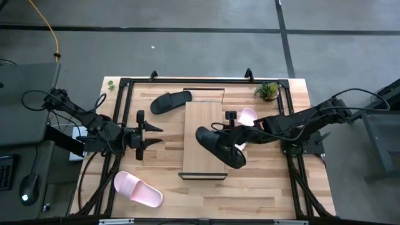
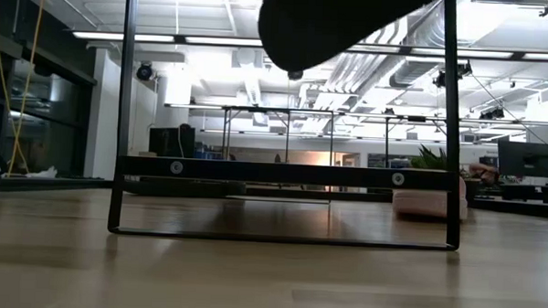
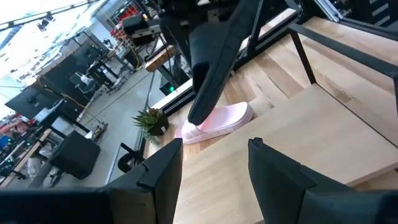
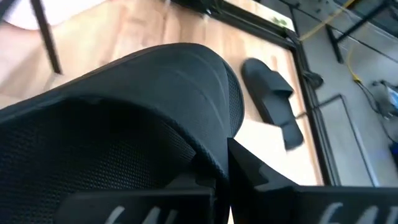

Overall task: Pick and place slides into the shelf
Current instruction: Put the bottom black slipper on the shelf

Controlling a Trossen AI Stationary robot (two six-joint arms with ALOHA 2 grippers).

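Right gripper [image 1: 232, 132] clenched on a matte black open-toe slide sandal [image 1: 220, 147], carrying it in the air above the right edge of the long flat light-wood shelf board [image 1: 203, 134], whose thin black wire frame [image 2: 281, 205] stands at its end. Just beside that gripper, a pale pink slide [image 1: 247, 116] lies on the plank tabletop [image 1: 262, 181]; a second black slide [image 1: 170, 101] rests beyond the shelf's far left corner, and another pink slide [image 1: 137, 189] lies near the front left. Left gripper [image 1: 154, 135] hovers left of the shelf, fingers [image 3: 163, 168] spread and empty.
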